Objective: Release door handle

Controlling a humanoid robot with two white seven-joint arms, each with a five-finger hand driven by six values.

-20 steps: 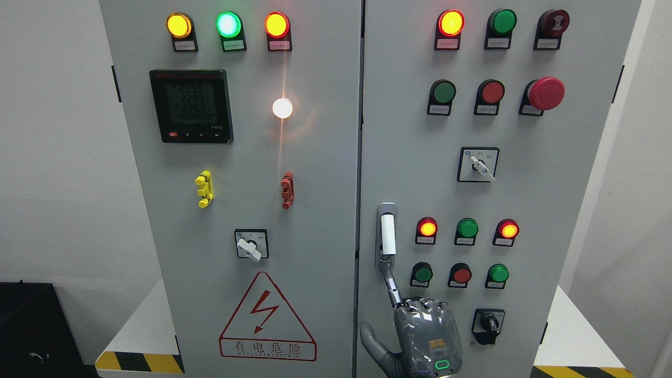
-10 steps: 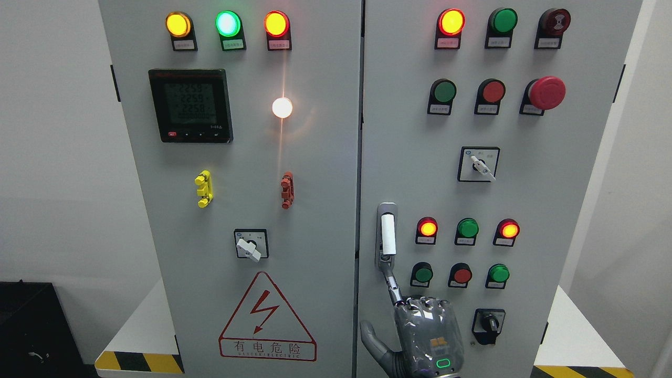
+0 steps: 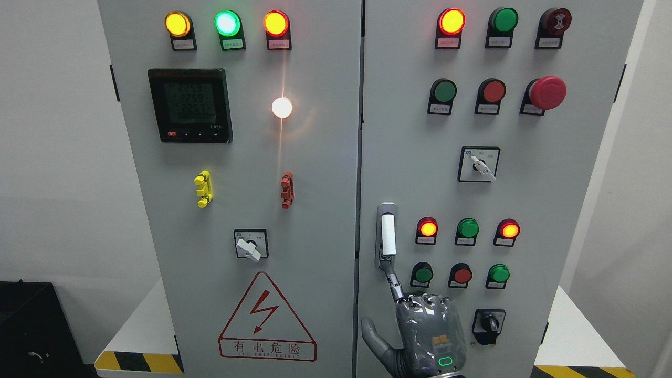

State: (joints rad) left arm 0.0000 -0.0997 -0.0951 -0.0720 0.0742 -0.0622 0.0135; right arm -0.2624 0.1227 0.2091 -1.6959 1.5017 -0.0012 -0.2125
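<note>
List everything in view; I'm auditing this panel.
Electrical cabinet: 1, grey, centre.
Lights and buttons: 15, amber/green/red/white, both doors.
Emergency stop: 1, red, right door.
Meter: 1, black, left door.
Selector switches: 3, white or black, both doors.
Clips: 2, yellow and red, left door.
Warning sign: 1, red, left door.
Dark box: 1, black, lower left.
Door handle: 1, white, right door.
Right hand: 1, grey, below door handle.
</note>
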